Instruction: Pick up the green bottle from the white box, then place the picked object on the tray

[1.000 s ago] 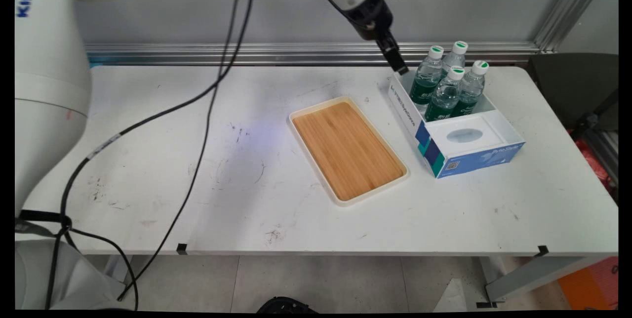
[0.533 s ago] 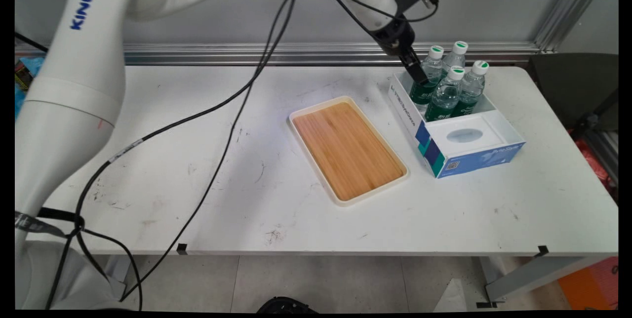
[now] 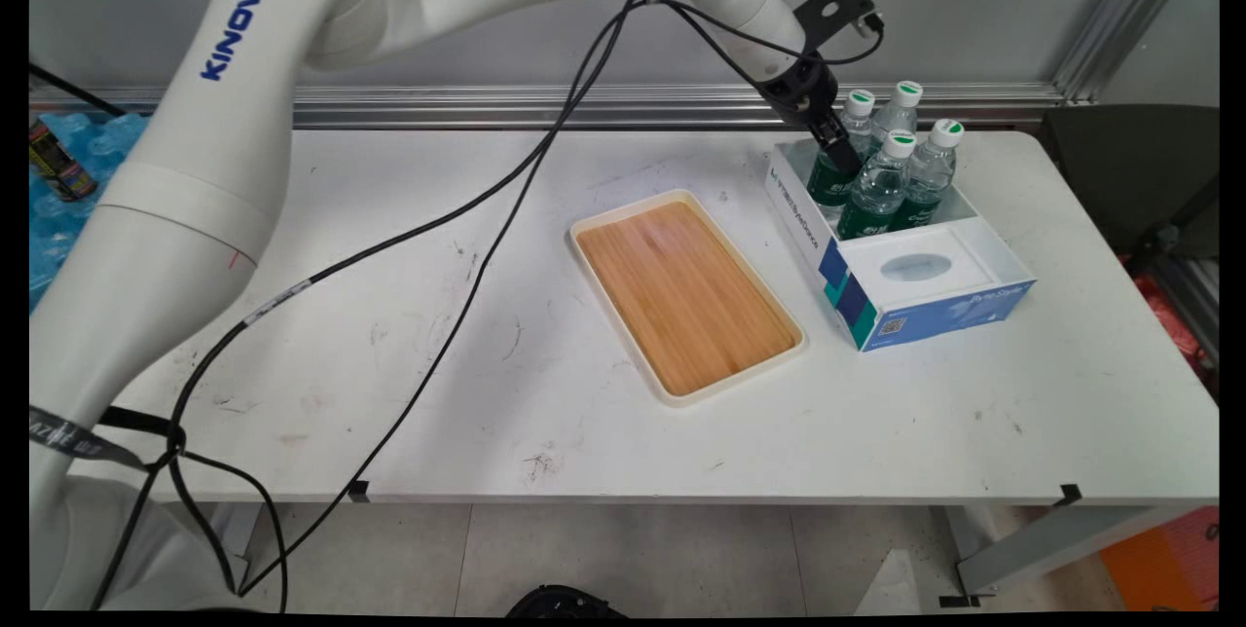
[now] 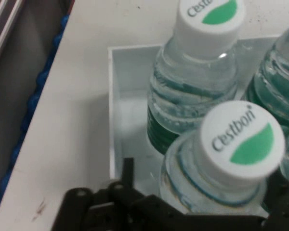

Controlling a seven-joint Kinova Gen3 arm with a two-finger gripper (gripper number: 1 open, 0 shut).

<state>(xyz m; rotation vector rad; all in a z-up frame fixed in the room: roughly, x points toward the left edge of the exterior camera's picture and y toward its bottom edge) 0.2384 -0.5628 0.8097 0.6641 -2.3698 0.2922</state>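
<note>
I have the pincer [image 3: 845,158] down inside the open white and blue box [image 3: 915,301] that stands near the counter's [image 3: 487,393] far right corner. It sits at the far-left bottle [image 4: 221,159] of the four water bottles in the box's far compartment. From the hand camera I see that bottle's white cap with the green leaf mark and the word Cestbon right above the black linkage, with one finger [image 4: 127,175] showing to the left of the bottle's neck, between it and the box wall. The other finger is hidden at the right edge, but the pincer is not yet clamped on the bottle, merely spread around it. A second bottle [image 4: 197,77] stands just beyond the first, touching or nearly touching it, and part of a third [image 4: 279,82] shows at the right. In the main view the box's near compartment holds a white insert with an oval hollow [image 3: 915,267]. A wooden tray [image 3: 686,294] with a pale rim lies just beside the box, toward the counter's middle.
</note>
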